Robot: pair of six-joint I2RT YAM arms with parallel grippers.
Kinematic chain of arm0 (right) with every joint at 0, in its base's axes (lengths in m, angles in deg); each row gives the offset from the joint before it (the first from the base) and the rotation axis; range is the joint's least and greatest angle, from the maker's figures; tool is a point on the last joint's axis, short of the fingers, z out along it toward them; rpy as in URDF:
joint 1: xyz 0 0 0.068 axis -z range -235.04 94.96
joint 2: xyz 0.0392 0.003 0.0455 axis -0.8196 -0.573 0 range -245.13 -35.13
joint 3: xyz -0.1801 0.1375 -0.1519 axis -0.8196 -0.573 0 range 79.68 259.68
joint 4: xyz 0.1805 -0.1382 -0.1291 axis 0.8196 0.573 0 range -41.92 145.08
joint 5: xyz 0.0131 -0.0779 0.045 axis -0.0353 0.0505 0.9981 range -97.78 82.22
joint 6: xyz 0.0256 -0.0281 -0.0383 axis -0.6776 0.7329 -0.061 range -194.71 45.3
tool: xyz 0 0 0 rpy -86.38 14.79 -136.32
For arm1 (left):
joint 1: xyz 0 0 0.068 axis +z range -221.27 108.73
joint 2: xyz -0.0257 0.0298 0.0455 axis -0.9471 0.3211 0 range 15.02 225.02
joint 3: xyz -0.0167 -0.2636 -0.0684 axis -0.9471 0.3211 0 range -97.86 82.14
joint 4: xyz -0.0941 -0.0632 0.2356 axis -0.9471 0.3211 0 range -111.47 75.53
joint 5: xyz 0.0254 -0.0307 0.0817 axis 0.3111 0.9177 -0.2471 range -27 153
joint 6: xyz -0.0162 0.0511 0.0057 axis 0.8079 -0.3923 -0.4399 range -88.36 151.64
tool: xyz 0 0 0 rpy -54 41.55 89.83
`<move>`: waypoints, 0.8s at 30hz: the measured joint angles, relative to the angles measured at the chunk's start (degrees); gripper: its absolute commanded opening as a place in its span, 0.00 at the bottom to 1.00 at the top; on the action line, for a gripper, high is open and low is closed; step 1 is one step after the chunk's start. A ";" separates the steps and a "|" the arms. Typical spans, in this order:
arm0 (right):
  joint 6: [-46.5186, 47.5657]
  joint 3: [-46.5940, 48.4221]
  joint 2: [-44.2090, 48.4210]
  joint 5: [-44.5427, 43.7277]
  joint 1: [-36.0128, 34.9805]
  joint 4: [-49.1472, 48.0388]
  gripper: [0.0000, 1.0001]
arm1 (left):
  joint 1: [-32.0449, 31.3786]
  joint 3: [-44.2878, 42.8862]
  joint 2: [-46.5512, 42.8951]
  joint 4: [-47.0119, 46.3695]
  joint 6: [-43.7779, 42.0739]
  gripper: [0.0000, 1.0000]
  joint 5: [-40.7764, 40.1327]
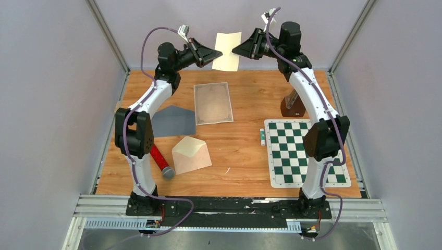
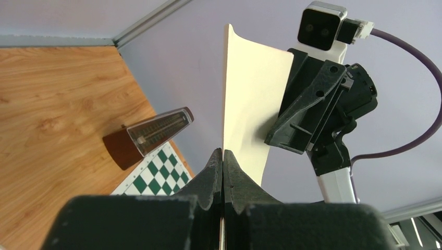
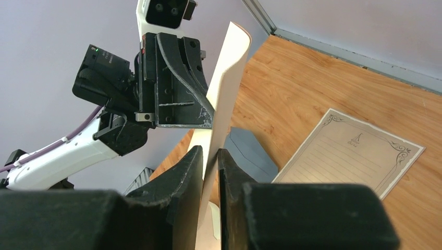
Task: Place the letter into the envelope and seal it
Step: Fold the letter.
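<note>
Left fingers (image 2: 211, 174) pinch the cream sheet (image 1: 228, 51); right fingers (image 3: 186, 174) straddle it, slightly spread

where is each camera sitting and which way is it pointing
top external: above and behind, looking down at the wooden table; left arm and right arm show whole.
left wrist: on the left arm, facing the right end effector; left fingers pinch the cream sheet.
right wrist: on the right arm, facing the left end effector; right fingers flank that sheet.
shared: every view shows the cream sheet.
</note>
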 measured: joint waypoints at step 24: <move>51.28 -28.20 19.56 4.44 6.99 34.14 0.00 | 9.42 0.15 -2.64 81.18 -89.42 0.64 4.72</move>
